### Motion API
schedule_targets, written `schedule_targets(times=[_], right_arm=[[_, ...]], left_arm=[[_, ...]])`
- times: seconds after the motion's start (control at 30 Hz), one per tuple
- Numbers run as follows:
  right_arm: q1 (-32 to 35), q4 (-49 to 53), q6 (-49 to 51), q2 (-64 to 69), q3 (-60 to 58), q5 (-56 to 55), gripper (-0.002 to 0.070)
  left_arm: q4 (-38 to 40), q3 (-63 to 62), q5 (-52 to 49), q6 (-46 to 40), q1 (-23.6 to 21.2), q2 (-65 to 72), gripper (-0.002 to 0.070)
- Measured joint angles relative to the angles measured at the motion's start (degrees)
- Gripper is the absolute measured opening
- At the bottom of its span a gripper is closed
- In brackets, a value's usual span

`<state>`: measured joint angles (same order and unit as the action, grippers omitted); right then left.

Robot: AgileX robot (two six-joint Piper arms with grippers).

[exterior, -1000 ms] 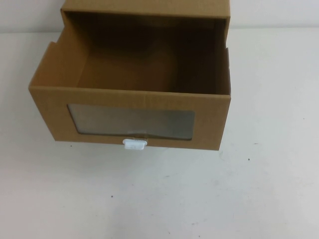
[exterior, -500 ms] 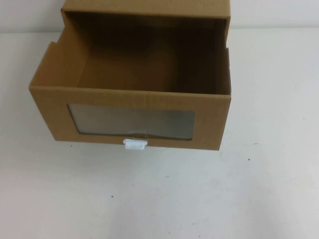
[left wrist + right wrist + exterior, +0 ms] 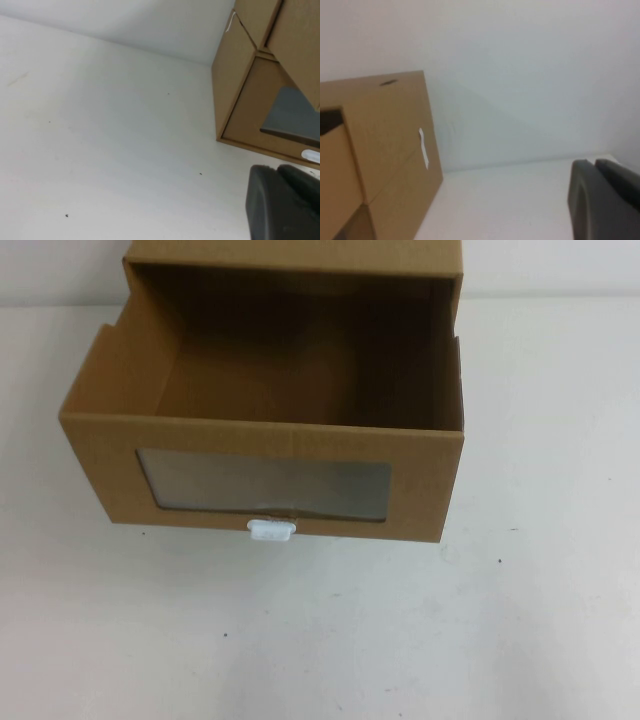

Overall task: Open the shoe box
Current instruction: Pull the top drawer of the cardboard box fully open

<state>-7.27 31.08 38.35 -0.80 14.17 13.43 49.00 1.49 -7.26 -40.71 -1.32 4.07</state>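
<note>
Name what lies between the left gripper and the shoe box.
Only bare table, in the left wrist view. Left gripper sits off the shoe box front; right gripper hangs clear of it.

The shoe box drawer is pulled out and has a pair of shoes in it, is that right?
No: the drawer of the shoe box is pulled out but empty, as the high view shows. The left claw and the right claw, shut, hang clear of the box at either side.

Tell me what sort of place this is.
Likely a robot test bench: white table, plain wall, one open shoe box. Left gripper is near its windowed front, right gripper beside its right side.
</note>
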Motion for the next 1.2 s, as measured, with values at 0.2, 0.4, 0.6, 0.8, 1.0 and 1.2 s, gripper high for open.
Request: schedule_targets(times=[0.2, 0.4, 0.6, 0.8, 1.0, 1.2], right_arm=[[0.0, -15.04, -18.08, 0.0, -1.1, -2.87, -0.0018], [1.33, -43.56, -54.6, 0.0, -5.15, -1.86, -0.0018], [1.65, -40.16, -48.89, 0.0, -13.31, -3.61, -0.0018], [1.65, -38.38, -45.61, 0.0, -15.5, 3.63, -0.0018], [1.65, -38.48, -45.47, 0.0, -15.72, 7.51, -0.0018], [1.65, -38.58, -45.47, 0.0, -15.72, 7.51, -0.0018]], left_arm=[[0.0, 0.0, 0.0, 0.0, 0.0, 0.0, -0.0006], [0.0, 0.0, 0.0, 0.0, 0.0, 0.0, -0.0006], [0.0, 0.0, 0.0, 0.0, 0.0, 0.0, -0.0006], [0.0, 0.0, 0.0, 0.0, 0.0, 0.0, -0.0006], [0.0, 0.0, 0.0, 0.1, 0.0, 0.0, -0.0006], [0.0, 0.0, 0.0, 0.1, 0.0, 0.0, -0.0006]])
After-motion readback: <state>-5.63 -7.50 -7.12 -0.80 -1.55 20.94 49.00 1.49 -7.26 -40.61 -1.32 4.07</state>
